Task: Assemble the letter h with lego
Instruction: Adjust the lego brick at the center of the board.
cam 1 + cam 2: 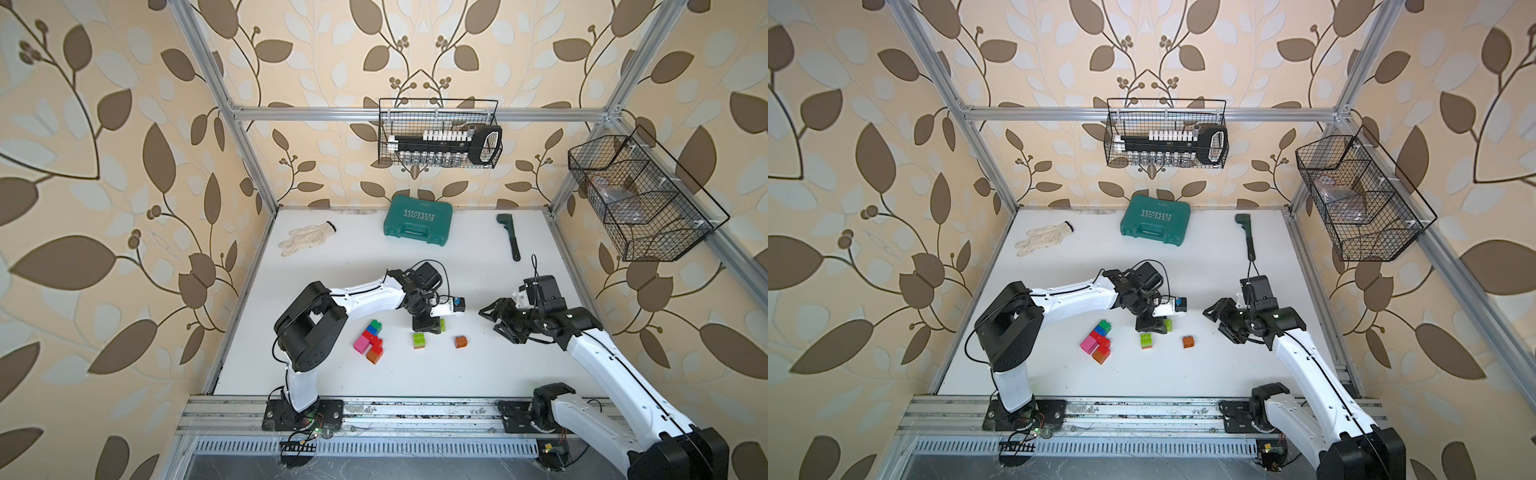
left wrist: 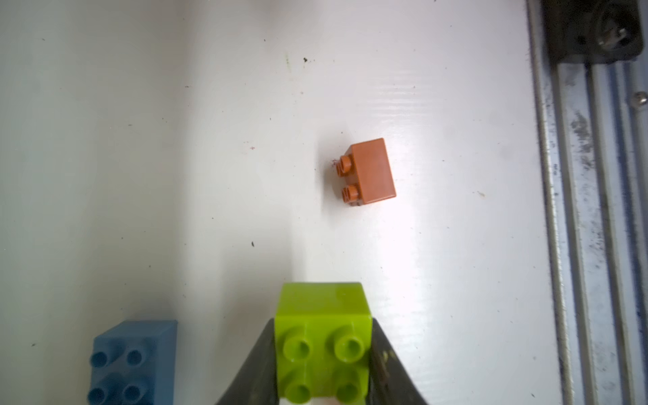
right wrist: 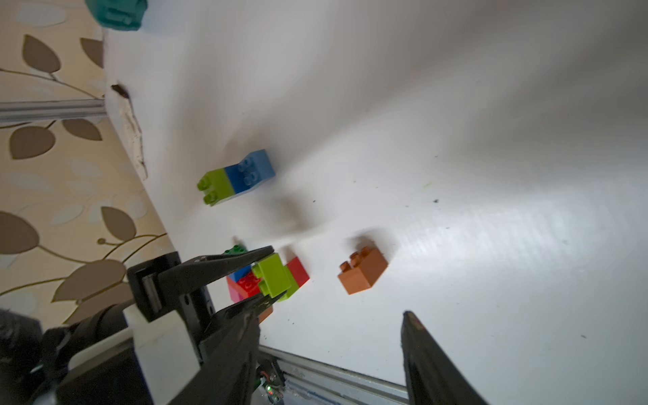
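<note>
The left arm [image 1: 365, 291] and right arm [image 1: 602, 357] have white shells between black joint housings. Thin black cables loop at both wrists. Black base plates [image 1: 332, 409] carry silver screws. The right gripper [image 3: 331, 314] has 2 black tapered fingers [image 3: 431, 364].

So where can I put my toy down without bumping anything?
Bare table runs along the front, between the brick pile and the metal rail. More lies at the back, between the white glove and the left claw. Crowded in the middle: the orange brick sits between the left claw and the open right claw.
</note>
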Robot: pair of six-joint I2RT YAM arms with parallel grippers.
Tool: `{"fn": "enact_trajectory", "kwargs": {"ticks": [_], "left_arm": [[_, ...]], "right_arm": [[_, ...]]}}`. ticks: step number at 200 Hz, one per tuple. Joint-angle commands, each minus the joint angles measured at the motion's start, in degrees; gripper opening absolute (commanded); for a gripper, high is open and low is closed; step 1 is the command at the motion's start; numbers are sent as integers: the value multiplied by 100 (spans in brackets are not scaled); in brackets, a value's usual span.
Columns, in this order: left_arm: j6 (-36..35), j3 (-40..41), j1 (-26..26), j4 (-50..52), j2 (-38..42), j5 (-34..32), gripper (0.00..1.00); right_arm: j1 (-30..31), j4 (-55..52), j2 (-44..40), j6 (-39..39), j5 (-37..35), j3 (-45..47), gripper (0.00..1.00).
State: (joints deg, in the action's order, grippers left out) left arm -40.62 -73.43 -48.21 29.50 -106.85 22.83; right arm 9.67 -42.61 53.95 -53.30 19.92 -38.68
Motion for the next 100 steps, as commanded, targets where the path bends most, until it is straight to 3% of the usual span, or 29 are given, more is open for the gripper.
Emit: {"fn": "enact_trajectory", "kwargs": {"ticks": [1, 35, 66, 100], "left_arm": [[267, -224, -73, 222, -195, -695, 36], [160, -299, -249, 284, -526, -1330, 37], [203, -478, -277, 435, -773, -1343, 38], [228, -538, -277, 490, -735, -1128, 54]], "right_arm": [[-71, -808, 23, 490, -679, 25, 60], [-63, -921, 162, 801, -651, 41, 61], [-67, -1071, 263, 806, -577, 35, 63], [51, -1332, 291, 847, -542, -19, 64]]}}
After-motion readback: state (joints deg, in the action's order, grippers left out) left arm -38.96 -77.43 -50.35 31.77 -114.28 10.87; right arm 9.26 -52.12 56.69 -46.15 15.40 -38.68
